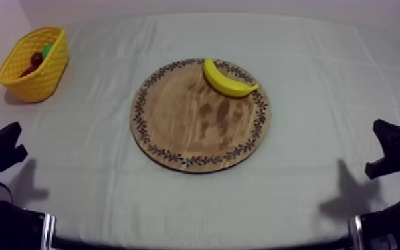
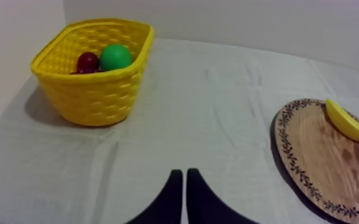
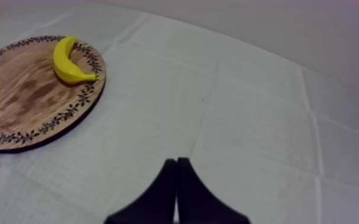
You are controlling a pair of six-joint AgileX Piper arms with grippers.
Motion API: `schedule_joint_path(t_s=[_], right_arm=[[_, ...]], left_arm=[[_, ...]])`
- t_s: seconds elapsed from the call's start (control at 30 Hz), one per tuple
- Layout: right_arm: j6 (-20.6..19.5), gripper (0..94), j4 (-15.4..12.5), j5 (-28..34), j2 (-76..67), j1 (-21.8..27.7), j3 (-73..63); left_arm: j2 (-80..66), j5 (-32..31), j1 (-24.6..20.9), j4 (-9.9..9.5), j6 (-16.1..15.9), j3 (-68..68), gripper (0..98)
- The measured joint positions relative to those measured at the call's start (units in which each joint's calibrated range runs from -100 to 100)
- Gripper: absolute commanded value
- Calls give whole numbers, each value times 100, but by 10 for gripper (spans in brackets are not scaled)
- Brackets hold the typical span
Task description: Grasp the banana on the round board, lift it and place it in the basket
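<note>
The banana (image 1: pixel 228 81) lies on the wooden board (image 1: pixel 176 126), at its far right edge, partly over the patterned rim; the yellow basket (image 1: pixel 40 80) stands well apart, off the board's far left, holding a small red fruit (image 2: pixel 87 61) and a green fruit (image 2: pixel 115 58); the left claw (image 2: pixel 184 174) is closed on nothing, low over the tabletop (image 1: pixel 309 60) left of the board; the right claw (image 3: pixel 176 161) likewise, right of the board.
</note>
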Motion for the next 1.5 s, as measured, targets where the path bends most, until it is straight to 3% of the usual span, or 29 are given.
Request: schedule_joint_path(t_s=[0.2,0.33,0.47,0.67,0.97,1.5], right_arm=[[0,2,0,0,0,0,0],[0,2,0,0,0,0,0],[0,2,0,0,0,0,0],[0,2,0,0,0,0,0],[0,2,0,-1,0,0,0],[0,2,0,-1,0,0,0]], left_arm=[[-17,-518,149,-237,254,217,1],[-22,-610,160,-242,595,223,1],[107,-716,202,-109,668,238,0],[707,-899,271,190,324,-56,0],[2143,-823,478,201,-129,-1330,0],[5714,1001,1099,234,-581,-5270,5]])
